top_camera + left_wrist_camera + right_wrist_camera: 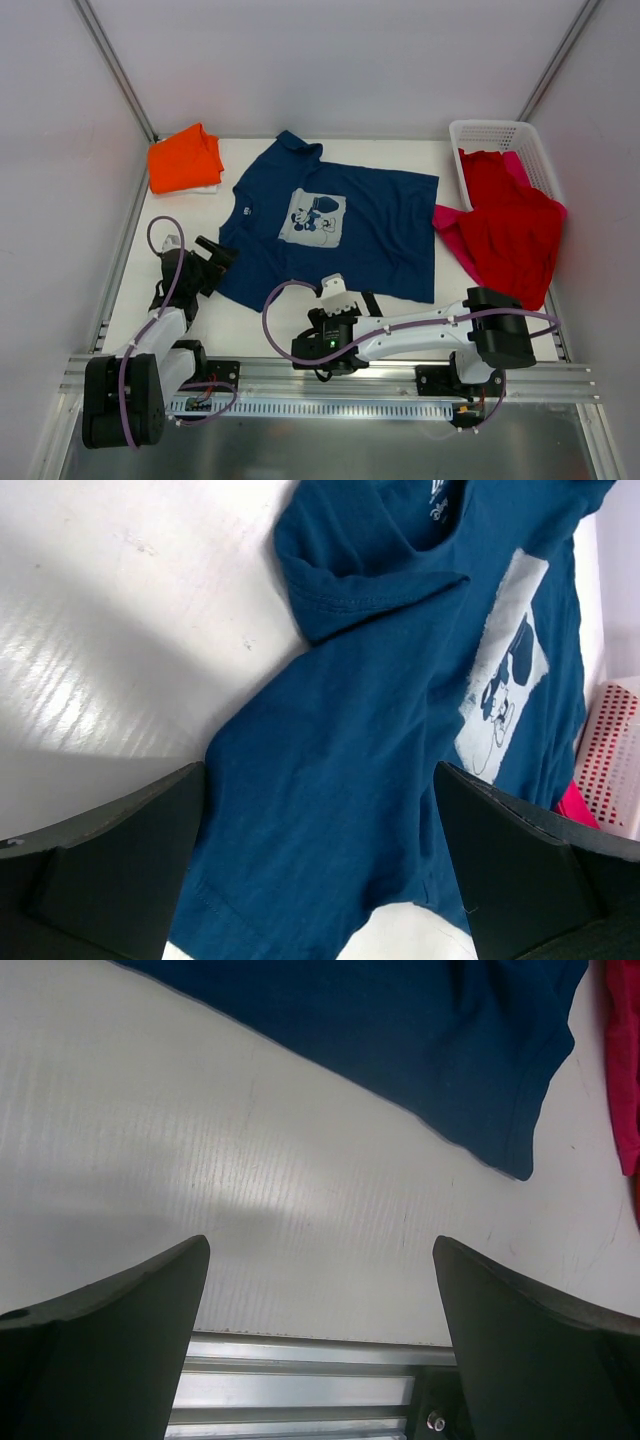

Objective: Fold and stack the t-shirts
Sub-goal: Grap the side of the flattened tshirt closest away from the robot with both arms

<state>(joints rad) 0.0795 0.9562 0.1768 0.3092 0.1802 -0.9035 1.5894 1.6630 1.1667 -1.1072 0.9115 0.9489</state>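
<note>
The pink cloth t-shirt (449, 222) at the right edge of the surface (400, 155) lies mostly hidden under the crumpled red t-shirt (510, 230), which also covers the near end of the white plastic lattice basket (490, 133). Beneath the folded orange t-shirt (185, 160) in the far left corner peeks a white layer (207, 189), too little of it showing to identify. The left wrist view's top and bottom edges cut off the navy blue t-shirt (340, 810).

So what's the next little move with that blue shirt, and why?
Probably the left hand should dip and pinch the near edge of the navy shirt to start a fold. The shirt lies spread flat, print up, not yet folded. That hand hangs open right over its cloth, while the right hand is open over the table, off the cloth.
</note>
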